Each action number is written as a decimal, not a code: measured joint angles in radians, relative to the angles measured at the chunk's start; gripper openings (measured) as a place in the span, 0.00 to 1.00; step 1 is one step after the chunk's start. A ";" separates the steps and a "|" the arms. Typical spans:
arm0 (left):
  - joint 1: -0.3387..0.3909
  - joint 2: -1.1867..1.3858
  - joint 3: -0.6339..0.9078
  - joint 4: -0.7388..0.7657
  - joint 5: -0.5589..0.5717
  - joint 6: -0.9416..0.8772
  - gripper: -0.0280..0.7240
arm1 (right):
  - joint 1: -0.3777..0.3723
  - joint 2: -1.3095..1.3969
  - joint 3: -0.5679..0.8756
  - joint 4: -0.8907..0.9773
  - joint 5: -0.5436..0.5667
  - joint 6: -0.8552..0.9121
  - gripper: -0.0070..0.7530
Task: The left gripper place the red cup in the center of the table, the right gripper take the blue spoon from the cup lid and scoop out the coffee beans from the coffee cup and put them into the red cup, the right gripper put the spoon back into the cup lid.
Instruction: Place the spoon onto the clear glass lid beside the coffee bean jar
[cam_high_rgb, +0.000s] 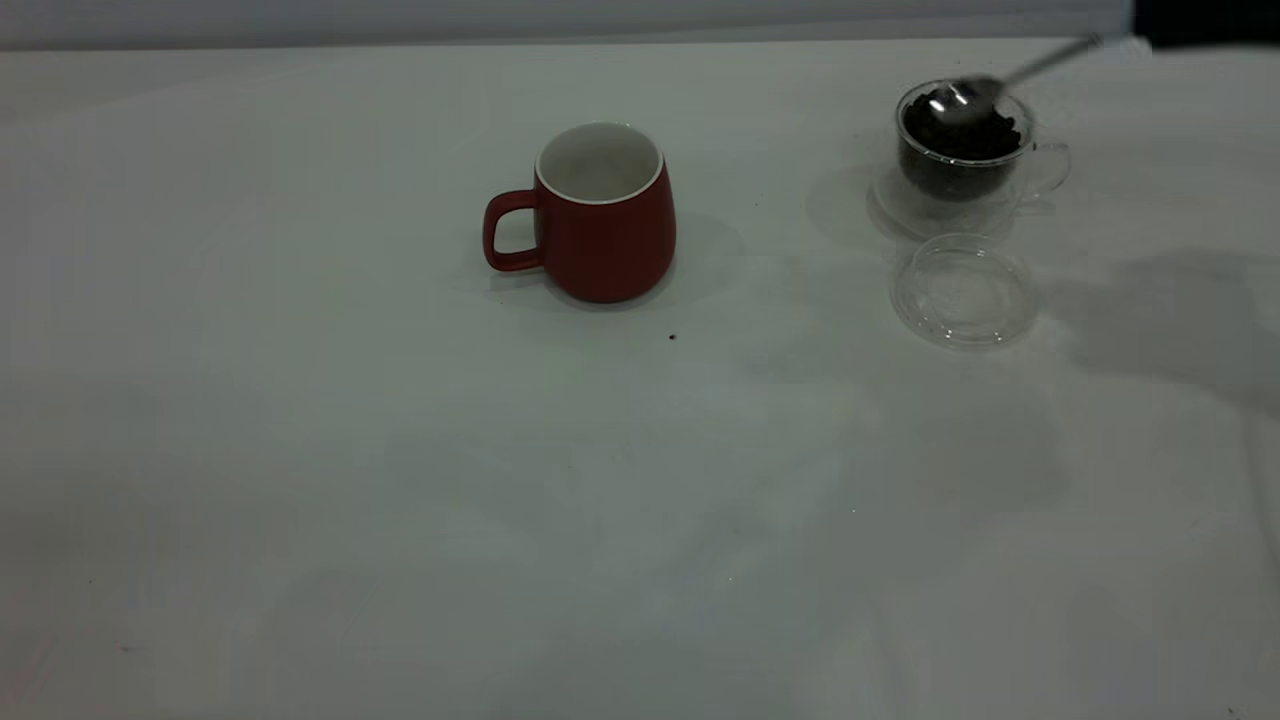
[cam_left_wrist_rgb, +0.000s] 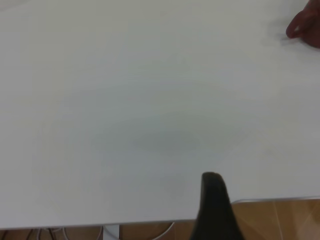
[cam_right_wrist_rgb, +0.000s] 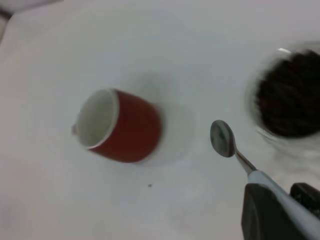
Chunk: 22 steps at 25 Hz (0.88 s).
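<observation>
- Left tool (cam_left_wrist_rgb: 212, 200): only one dark finger is seen in the left wrist view, over the near counter edge; whether it is released or clenched cannot be told. It is not seen in the exterior view.
- Counter (cam_high_rgb: 300, 450): a plain white surface; one tiny dark speck (cam_high_rgb: 672, 337) is noted just in front of the red cup.
- Red cup (cam_high_rgb: 600, 215): stood upright near the counter's centre, handle turned to the exterior view's left, white inside, no contents seen. Well apart from the glassware.
- Cup lid (cam_high_rgb: 963, 290): a clear disc laid flat on the counter, just in front of the coffee cup; nothing is seen resting on it.
- Coffee cup (cam_high_rgb: 960, 150): clear glass, placed at the far right, handle turned right, filled with coffee beans (cam_high_rgb: 962, 132).
- Blue spoon (cam_high_rgb: 975, 95): held tilted, its metal bowl over the coffee cup's mouth in the exterior view; whether it touches the beans cannot be told. In the right wrist view the bowl looks empty.
- Right tool (cam_right_wrist_rgb: 280, 210): clenched on the pale handle of the blue spoon, seen in the right wrist view.
</observation>
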 joint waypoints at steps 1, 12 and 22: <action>0.000 0.000 0.000 0.000 0.000 0.000 0.82 | -0.013 0.005 0.032 0.032 -0.007 -0.032 0.15; 0.000 0.000 0.000 0.000 0.000 0.000 0.82 | -0.034 0.209 0.098 0.258 -0.025 -0.163 0.15; 0.000 0.000 0.000 0.000 0.000 0.000 0.82 | -0.034 0.371 0.057 0.269 0.011 -0.203 0.15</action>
